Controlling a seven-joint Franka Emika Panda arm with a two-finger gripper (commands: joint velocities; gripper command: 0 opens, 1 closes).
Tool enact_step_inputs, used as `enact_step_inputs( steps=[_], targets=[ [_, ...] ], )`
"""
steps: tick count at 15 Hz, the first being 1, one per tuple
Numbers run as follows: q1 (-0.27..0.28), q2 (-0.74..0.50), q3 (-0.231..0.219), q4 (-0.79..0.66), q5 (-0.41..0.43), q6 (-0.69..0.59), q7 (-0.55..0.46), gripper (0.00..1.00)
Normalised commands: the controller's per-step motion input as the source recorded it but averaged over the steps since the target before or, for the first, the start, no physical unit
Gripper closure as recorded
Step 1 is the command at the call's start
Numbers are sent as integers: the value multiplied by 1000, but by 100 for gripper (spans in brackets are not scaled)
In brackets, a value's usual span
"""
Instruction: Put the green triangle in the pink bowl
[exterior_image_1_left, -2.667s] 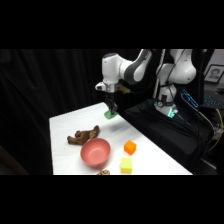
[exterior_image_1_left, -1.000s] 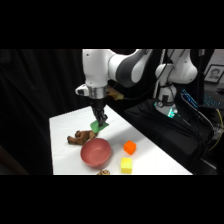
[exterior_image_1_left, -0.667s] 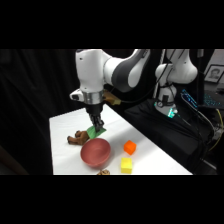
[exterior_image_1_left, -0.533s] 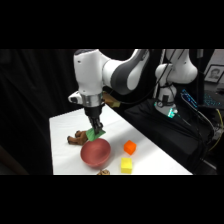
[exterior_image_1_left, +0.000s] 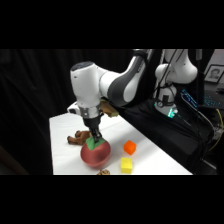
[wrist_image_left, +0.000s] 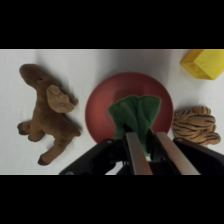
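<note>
Gripping: gripper (wrist_image_left: 146, 156) clamped on green triangle (wrist_image_left: 135, 116)
Position: over pink bowl (wrist_image_left: 100, 107)
Writing: none readable

Both views are soft and blurred, the white table (exterior_image_1_left: 62, 150) bright against dark surroundings (faint shadows only).
</note>
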Motion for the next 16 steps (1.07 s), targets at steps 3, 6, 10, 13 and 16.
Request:
enact_step_inputs(
  steps=[3,6,10,13,16],
  targets=[
    [-22,185,30,149,162,209,2,93],
    [-10,191,-2,146,99,192,17,93],
    [1,164,-21,143,72,146,24,93],
    [3,124,-23,138,69,121,26,93],
    [-4,95,-22,140,70,95,18,54]
  ],
)
